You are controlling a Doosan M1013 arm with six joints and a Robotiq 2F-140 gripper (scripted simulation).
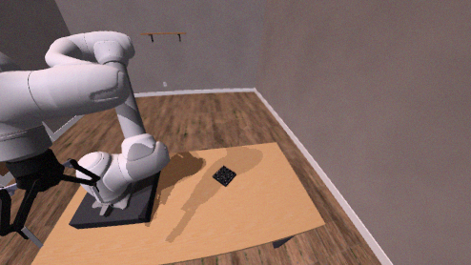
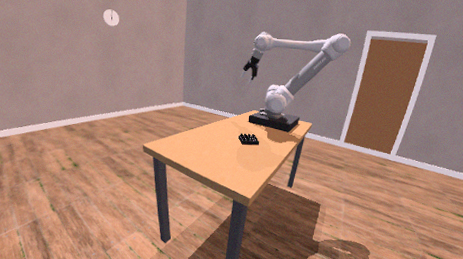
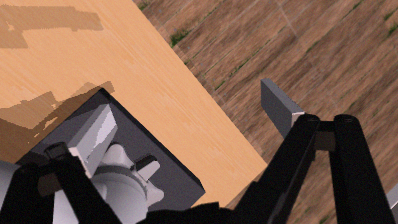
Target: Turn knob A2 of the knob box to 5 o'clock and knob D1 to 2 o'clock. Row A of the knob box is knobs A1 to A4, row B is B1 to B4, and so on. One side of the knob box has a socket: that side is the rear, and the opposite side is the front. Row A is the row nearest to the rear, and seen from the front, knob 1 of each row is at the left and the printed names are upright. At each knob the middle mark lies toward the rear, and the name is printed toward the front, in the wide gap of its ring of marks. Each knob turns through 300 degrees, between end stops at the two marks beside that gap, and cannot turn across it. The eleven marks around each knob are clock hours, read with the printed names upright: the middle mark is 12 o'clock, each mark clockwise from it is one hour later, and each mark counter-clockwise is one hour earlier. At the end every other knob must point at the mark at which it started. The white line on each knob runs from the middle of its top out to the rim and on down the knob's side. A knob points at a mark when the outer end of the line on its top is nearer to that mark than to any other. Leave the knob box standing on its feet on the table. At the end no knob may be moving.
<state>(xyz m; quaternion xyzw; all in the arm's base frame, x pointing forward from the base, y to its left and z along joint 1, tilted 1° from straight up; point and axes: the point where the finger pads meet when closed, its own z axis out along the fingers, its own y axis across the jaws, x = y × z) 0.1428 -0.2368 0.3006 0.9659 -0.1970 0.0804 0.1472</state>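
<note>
1. Robotiq 2F-140 gripper [image 1: 64,210] [image 2: 246,78] [image 3: 186,104] — jaws spread wide, nothing between the pads; raised well above the tabletop, fingers slanting downward.
2. Knob box [image 1: 224,178] [image 2: 250,141] — black, small in both room views, lying on the table and well apart from the gripper. Outside the wrist view. Knobs stand up from its top; their printed names and line directions are too small to read.
3. Doosan M1013 arm [image 1: 57,91] [image 2: 312,68] — white, bent at the elbow, its upper run stretched out high.
4. Base plate [image 1: 143,205] [image 2: 289,125] [image 3: 185,182] — dark, thick, rectangular, on the table under the arm's foot.
5. Table [image 1: 267,205] [image 2: 209,155] [image 3: 165,120] — light wood top, dark legs; arm shadows fall across it, a long one passing by the knob box.
6. Wall clock [image 2: 111,17] — round, pale, hands too small to read.
7. Door [image 2: 388,91] — brown, in a white frame.
8. Wall shelf [image 1: 163,33] — wooden board on two dark brackets.
</note>
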